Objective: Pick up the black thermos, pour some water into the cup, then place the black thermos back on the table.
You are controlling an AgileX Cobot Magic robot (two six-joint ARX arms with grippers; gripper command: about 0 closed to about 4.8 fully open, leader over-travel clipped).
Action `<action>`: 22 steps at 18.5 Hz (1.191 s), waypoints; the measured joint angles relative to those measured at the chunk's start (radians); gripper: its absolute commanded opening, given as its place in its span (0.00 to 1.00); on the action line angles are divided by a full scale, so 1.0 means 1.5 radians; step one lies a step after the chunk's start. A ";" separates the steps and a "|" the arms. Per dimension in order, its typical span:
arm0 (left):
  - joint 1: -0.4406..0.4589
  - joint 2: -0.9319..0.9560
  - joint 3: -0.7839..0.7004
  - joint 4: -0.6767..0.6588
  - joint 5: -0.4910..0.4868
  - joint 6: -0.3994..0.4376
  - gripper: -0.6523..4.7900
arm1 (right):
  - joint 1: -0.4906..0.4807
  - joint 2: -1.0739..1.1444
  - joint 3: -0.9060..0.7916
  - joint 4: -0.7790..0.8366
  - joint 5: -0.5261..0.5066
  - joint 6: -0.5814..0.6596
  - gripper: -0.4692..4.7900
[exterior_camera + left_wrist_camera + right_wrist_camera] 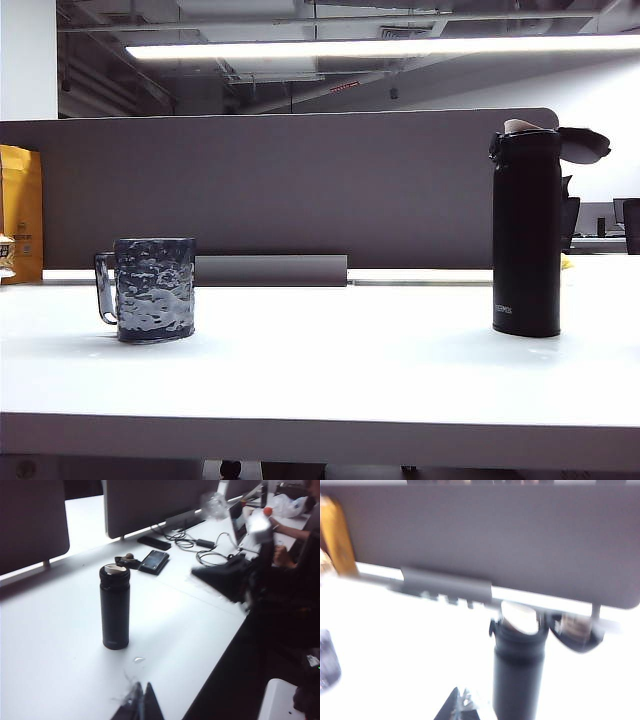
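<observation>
Matte black thermos [526, 235] at the exterior view's right looks rigid, top-heavy, slippery: it is best gripped mid-body; left gripper [140, 704], pinched nearly closed, seems to hold something thin; right gripper [461, 707], pinched closed, holds nothing

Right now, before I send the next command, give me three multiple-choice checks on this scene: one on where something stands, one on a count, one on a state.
1. In the exterior view, where does the black thermos stand relative to the cup?
A. To its right, well apart
B. Touching its left side
C. Behind it, partly hidden

2. How many drinking cups stand on the table in the exterior view?
A. None
B. One
C. Three

3. What state is the thermos lid in?
A. Snapped shut
B. Lying on the table
C. Flipped open on its hinge

Key: 1 A, bare tabletop lies between them. 2 B, only the dark bumpy mug shows. 3 C, the lid hangs off to the side and the pale spout is exposed.

The left gripper is nearly shut, seemingly holding something thin; the right gripper is shut, holding nothing.
</observation>
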 measured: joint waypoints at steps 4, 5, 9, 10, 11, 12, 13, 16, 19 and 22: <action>0.000 -0.115 -0.080 -0.008 0.000 -0.003 0.11 | -0.001 -0.110 0.002 -0.091 0.000 0.000 0.07; 0.000 -0.140 -0.101 -0.009 0.001 -0.007 0.11 | -0.001 -0.128 0.001 -0.122 0.002 0.000 0.07; -0.001 -0.216 -0.201 0.009 0.000 -0.078 0.11 | -0.001 -0.175 -0.032 -0.172 0.003 0.000 0.07; -0.001 -0.241 -0.233 0.013 0.000 -0.100 0.11 | -0.001 -0.188 -0.045 -0.176 0.003 0.000 0.07; -0.001 -0.261 -0.264 0.025 0.000 -0.120 0.11 | -0.001 -0.198 -0.055 -0.178 0.005 0.000 0.07; -0.001 -0.275 -0.301 0.062 -0.006 -0.135 0.11 | -0.001 -0.208 -0.071 -0.183 0.019 -0.009 0.07; -0.001 -0.288 -0.327 0.081 -0.021 -0.144 0.11 | -0.001 -0.216 -0.084 -0.186 0.038 -0.011 0.07; -0.001 -0.301 -0.418 0.130 -0.084 -0.170 0.11 | -0.002 -0.231 -0.138 -0.187 0.061 0.001 0.07; -0.001 -0.301 -0.477 0.142 -0.091 -0.180 0.11 | -0.002 -0.232 -0.177 -0.181 0.014 0.005 0.07; -0.001 -0.301 -0.519 0.155 -0.105 -0.184 0.11 | -0.001 -0.233 -0.204 -0.184 -0.037 0.018 0.07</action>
